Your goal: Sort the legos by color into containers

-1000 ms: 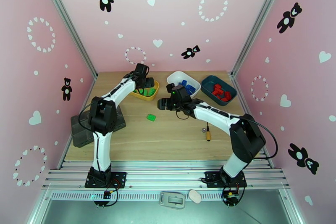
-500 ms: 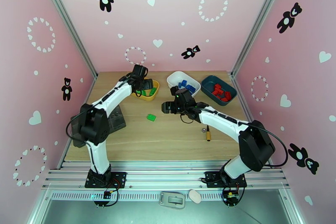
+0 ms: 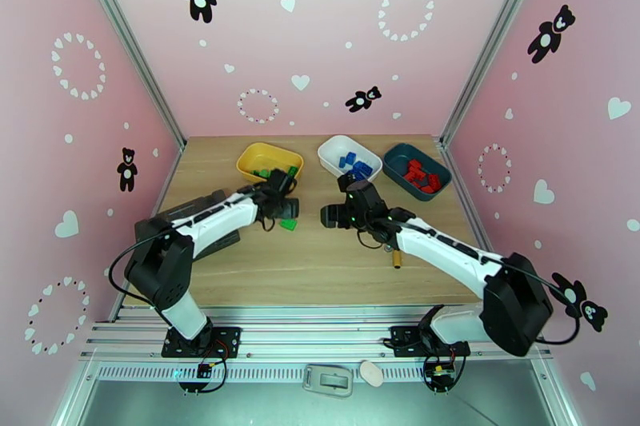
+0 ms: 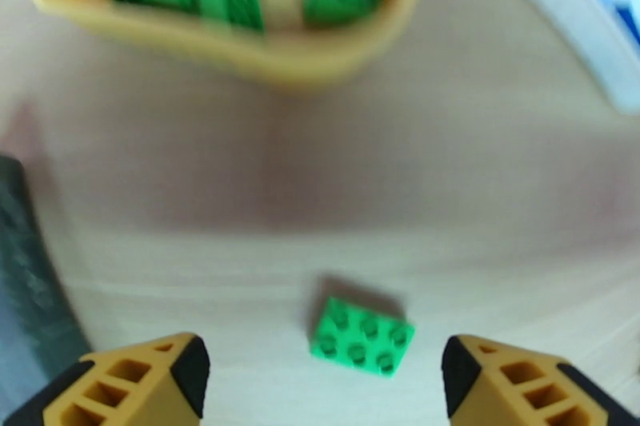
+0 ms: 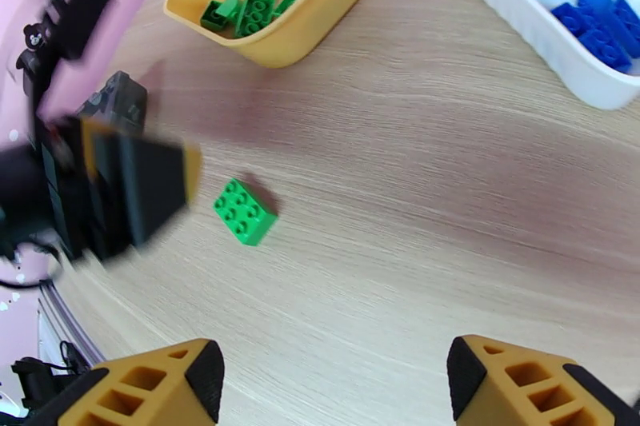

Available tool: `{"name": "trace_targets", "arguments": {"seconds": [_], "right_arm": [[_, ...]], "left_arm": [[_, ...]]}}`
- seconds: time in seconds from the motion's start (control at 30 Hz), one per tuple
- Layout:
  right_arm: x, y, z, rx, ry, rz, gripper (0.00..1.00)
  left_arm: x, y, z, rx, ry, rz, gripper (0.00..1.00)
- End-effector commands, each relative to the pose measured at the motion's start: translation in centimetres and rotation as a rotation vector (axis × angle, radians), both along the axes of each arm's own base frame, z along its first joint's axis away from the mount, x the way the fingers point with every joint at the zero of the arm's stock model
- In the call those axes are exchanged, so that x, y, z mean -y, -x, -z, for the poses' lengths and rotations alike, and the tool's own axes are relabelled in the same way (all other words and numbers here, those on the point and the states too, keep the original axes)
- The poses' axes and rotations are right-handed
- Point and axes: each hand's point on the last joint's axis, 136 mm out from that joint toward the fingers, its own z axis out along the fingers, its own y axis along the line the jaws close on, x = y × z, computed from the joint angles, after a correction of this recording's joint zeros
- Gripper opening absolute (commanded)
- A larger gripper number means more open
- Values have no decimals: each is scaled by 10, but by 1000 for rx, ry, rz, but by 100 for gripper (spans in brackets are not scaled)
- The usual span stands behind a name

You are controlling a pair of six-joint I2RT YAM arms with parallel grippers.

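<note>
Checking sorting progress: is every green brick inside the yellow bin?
No, one green brick lies on the wooden table, apart from the yellow bin.

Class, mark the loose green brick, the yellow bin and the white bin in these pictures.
loose green brick [image 5: 245,212], right wrist view, on its studded top face.
yellow bin [image 5: 300,36], right wrist view, on its near outer wall.
white bin [image 5: 536,24], right wrist view, on its side wall.
</note>
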Motion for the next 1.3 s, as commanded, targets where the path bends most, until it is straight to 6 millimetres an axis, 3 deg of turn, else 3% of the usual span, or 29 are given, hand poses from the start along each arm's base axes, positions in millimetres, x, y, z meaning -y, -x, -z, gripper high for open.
{"name": "trace_targets", "arguments": {"seconds": [0.0,0.17,0.57,0.83,1.27], "right_arm": [[14,10,1,6,37,19,79],[22,15,0,14,43,34,80],[20,13,-2,15,34,37,80],[17,10,0,9,38,35,80],[10,6,2,-1,28,24,79]], "left_arm": [[19,6,5,24,41,46,84],[21,16,28,-2,-15,79,84],[13,8,70,-49,-139,91,83],[17,2,71,-49,-132,110,75],[21,0,63,-38,-117,141,49]]}}
